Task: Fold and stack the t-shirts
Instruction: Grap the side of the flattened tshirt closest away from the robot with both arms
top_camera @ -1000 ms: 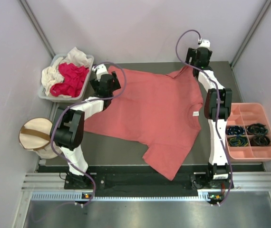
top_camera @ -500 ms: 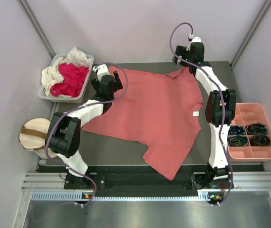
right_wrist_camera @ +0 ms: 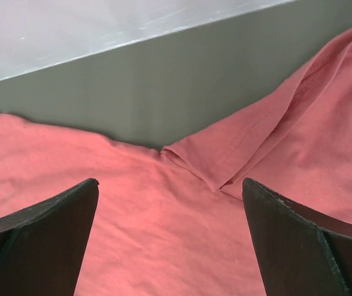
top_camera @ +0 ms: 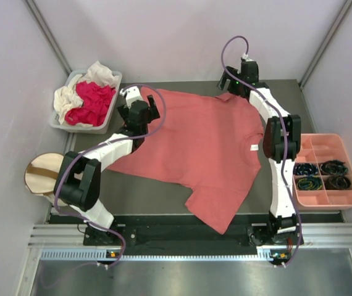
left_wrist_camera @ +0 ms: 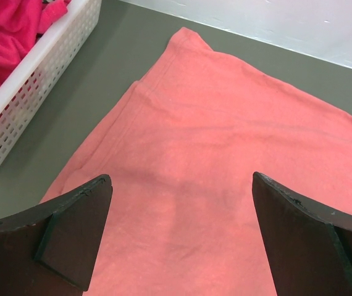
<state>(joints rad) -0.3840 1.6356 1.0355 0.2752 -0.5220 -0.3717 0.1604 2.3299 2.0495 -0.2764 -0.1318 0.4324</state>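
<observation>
A large salmon-pink t-shirt (top_camera: 201,142) lies spread on the dark table, its white neck label (top_camera: 254,147) on the right side. My left gripper (top_camera: 146,105) hovers open above the shirt's far left corner (left_wrist_camera: 182,43), with flat cloth between its fingers (left_wrist_camera: 77,228). My right gripper (top_camera: 233,85) is open over the far edge beside the sleeve (right_wrist_camera: 268,129), which is folded over at its hem. Neither gripper holds anything. A magenta-red t-shirt (top_camera: 92,102) and a cream-white one (top_camera: 70,95) are heaped in a basket.
The white slotted basket (top_camera: 57,122) sits at the far left corner, close to my left gripper (left_wrist_camera: 181,179). A cream drum bin (top_camera: 43,176) stands left of the table. At the right is a pink compartment tray (top_camera: 333,145) with dark coils (top_camera: 315,176).
My right wrist has swung left along the far edge, from the sleeve tip toward the shirt body. My left forearm has shifted slightly left, the gripper still over the corner. The shirt lies as before.
</observation>
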